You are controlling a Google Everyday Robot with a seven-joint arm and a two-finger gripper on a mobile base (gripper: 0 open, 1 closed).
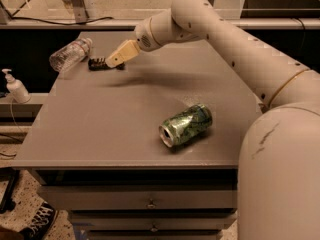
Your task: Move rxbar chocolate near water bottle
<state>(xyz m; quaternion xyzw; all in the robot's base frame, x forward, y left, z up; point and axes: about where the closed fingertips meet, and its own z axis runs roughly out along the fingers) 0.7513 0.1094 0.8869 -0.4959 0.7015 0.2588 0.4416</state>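
Note:
The rxbar chocolate (98, 63) is a small black bar with pale lettering. It lies flat on the grey table (100, 124) at the far left. The water bottle (70, 54), clear and crinkled with a white cap, lies on its side just left of the bar, at the table's far left corner. My gripper (116, 59) hangs at the bar's right end and covers that end. It no longer holds the bar.
A green patterned can (186, 125) lies on its side toward the front right of the table. A white pump dispenser (16, 87) stands on a lower shelf off the left edge. Drawers sit below the table front. My arm reaches over the right side.

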